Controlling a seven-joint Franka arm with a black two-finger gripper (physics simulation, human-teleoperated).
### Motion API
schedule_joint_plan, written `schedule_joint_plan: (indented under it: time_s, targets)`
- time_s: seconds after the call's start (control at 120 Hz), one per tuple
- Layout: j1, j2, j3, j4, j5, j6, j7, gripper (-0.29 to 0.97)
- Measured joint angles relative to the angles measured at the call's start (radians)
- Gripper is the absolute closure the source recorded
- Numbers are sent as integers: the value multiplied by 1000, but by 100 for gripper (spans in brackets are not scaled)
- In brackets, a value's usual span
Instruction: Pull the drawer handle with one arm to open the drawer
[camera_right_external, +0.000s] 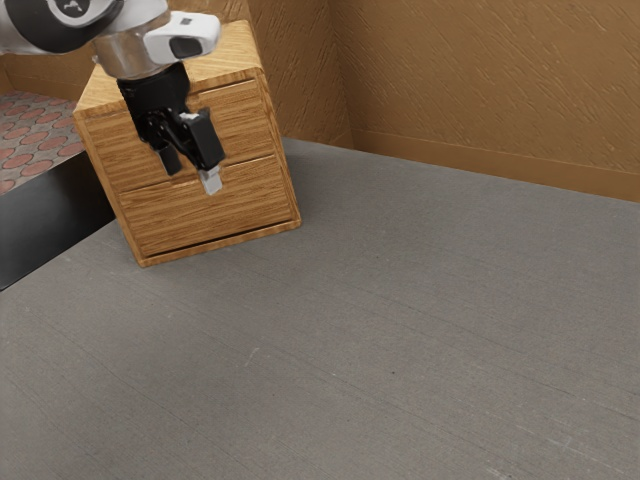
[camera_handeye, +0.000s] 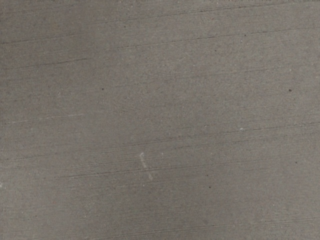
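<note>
A small wooden cabinet (camera_right_external: 185, 140) with two drawer fronts stands at the back of the grey table (camera_right_external: 400, 330), toward the exterior view's left. The upper drawer (camera_right_external: 240, 115) and the lower drawer (camera_right_external: 215, 210) both sit flush with the cabinet's face. My black gripper (camera_right_external: 192, 172) hangs in front of that face, at the seam between the two drawers, pointing down. Its fingers stand apart with nothing between them, one of the fingertips (camera_right_external: 211, 183) showing white. No handle shows; the hand covers the middle of the upper front. In the wrist view lies bare grey tabletop (camera_handeye: 160, 120).
Wood-panelled walls (camera_right_external: 480, 70) rise behind the table. At the exterior view's left the table edge (camera_right_external: 60, 250) drops to a dark side and a tiled floor (camera_right_external: 30, 130). The table's surface runs wide toward the front and the exterior view's right.
</note>
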Motion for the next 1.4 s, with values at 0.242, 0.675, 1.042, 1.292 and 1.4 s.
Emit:
schedule_joint_plan:
  time_s: [0.242, 0.675, 1.042, 1.292, 1.4]
  targets:
    - [5, -1, -16, -11, 46, 12, -32, 0]
    - [-190, 109, 202, -2, 316, 274, 292, 0]
    - [-10, 152, 234, -68, 362, 612, 586, 0]
    - [-9, 160, 179, -82, 345, 740, 724, 0]
    - [-7, 167, 177, -79, 333, 766, 766, 0]
